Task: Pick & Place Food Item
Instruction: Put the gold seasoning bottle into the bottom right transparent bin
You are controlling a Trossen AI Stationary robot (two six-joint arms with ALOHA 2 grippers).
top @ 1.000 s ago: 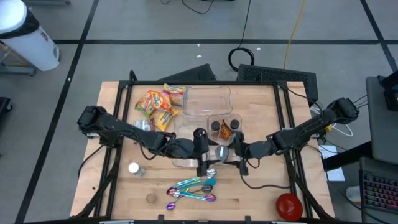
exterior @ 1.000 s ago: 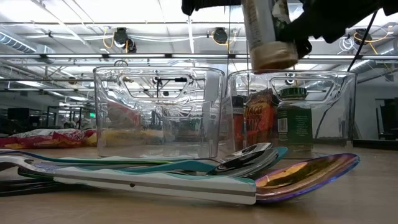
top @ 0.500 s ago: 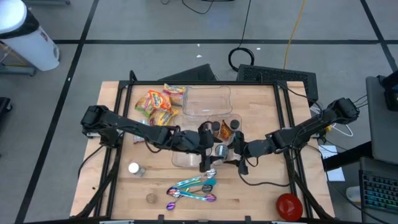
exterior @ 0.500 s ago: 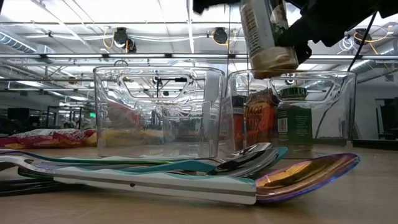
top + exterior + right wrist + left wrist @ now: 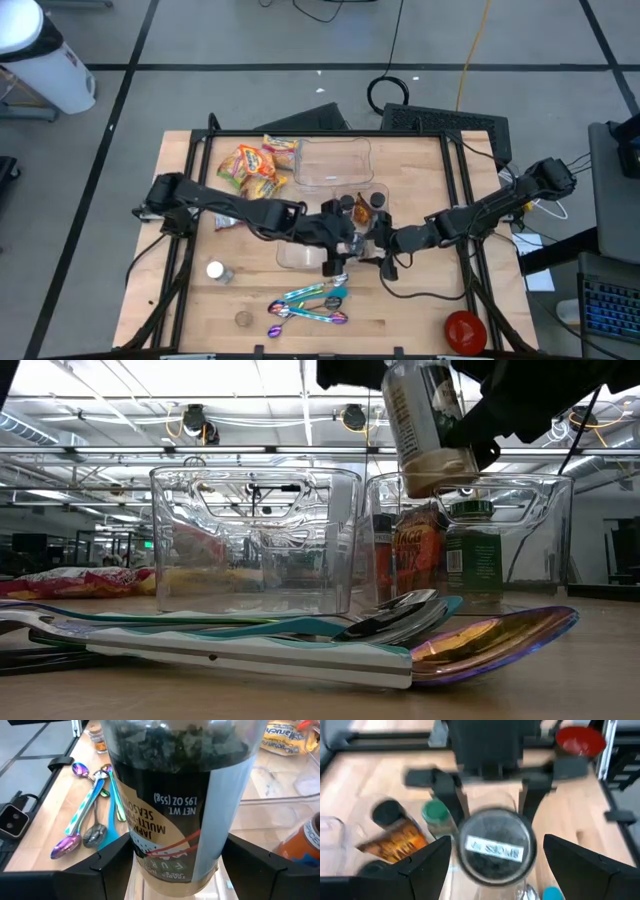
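Jar (image 5: 175,800) of seasoning: clear body, dark flakes inside, tan and black label. Held in the air over the middle of the table (image 5: 420,310), tilted, above the near clear bin (image 5: 255,540).

Right gripper (image 5: 362,243): fingers (image 5: 265,870) clamp the jar's sides, one on each flank. Reaches in from the table's right edge.

Left gripper (image 5: 340,238): fingers (image 5: 427,870) spread wide either side of the jar's round end (image 5: 495,847), which faces this wrist camera; no contact can be made out. Arm stretches across from the left edge.

Small bin (image 5: 470,540): clear, just behind and below the jar. Holds a green-capped bottle (image 5: 436,815), a black-capped bottle (image 5: 387,812) and an orange-labelled jar (image 5: 392,842).

Far tray (image 5: 335,160): clear, beside the snack packets (image 5: 255,170).

Spoons (image 5: 310,305): several, iridescent and teal, heaped near the front edge. In the low view they lie across the foreground and cover the bins' lower edges.

White-capped item (image 5: 215,270): left front of the table, too small to identify.
Brown disc (image 5: 243,319): near the front edge, unclear what it is.
Red round object (image 5: 463,330): right front corner.

Hidden: in the high view both grippers overlap and cover most of the jar; in the low view its top end is cut off by the frame.
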